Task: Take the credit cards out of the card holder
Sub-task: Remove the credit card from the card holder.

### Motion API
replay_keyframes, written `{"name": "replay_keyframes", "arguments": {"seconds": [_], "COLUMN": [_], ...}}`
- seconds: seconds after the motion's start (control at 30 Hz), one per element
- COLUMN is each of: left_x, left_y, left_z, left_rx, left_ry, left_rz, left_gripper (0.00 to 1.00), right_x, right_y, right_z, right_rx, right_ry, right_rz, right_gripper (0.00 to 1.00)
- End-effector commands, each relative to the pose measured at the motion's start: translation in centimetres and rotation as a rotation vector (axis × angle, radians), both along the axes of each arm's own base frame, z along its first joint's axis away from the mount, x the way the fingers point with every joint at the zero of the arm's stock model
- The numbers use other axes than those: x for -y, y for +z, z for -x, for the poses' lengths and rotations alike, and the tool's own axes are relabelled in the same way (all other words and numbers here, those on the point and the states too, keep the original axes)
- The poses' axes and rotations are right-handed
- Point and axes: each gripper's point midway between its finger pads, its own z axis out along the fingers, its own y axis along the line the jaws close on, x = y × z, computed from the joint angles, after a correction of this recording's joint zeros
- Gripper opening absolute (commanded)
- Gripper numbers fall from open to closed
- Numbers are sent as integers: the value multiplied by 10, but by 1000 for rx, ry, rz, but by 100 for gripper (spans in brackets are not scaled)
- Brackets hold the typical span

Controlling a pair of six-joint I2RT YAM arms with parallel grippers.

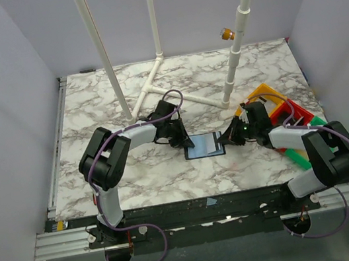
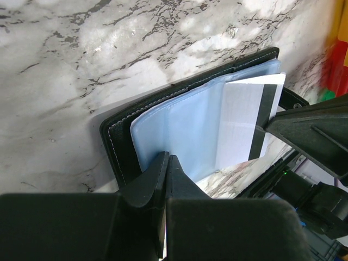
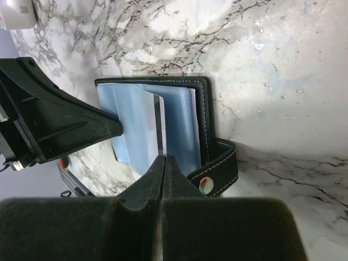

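Note:
The black card holder (image 1: 204,145) lies open on the marble table, bluish sleeves up. In the left wrist view its black stitched edge (image 2: 111,147) frames the sleeves, and a white credit card (image 2: 239,125) with a black stripe sticks partway out of them. My right gripper (image 3: 164,157) is shut on that card's (image 3: 151,122) striped edge. My left gripper (image 2: 167,157) is shut, its tips pressed on the near edge of the blue sleeves. In the top view the left gripper (image 1: 187,143) and right gripper (image 1: 227,140) meet the holder from opposite sides. Other cards are hidden.
The holder's strap with a snap button (image 3: 217,174) hangs off its side (image 3: 204,119). Yellow (image 1: 262,94), red (image 1: 289,114) and green (image 1: 299,153) bins stand close behind the right arm. A white pipe frame (image 1: 154,87) stands on the table's far half.

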Motion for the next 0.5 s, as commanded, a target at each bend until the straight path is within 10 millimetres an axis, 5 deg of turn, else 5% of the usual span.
{"name": "replay_keyframes", "arguments": {"seconds": [0.0,0.47], "left_x": [-49,-34], "left_y": [-41,28], "left_z": [18,-6], "left_rx": [-74,72], "left_ry": [41,37], "left_rz": [-230,-149], "left_gripper": [0,0], "right_x": [12,6], "right_y": [-1,19], "right_z": [1,-2], "right_rx": [0,23], "right_ry": [-18,8], "right_rz": [65,36], "right_gripper": [1,1]}}
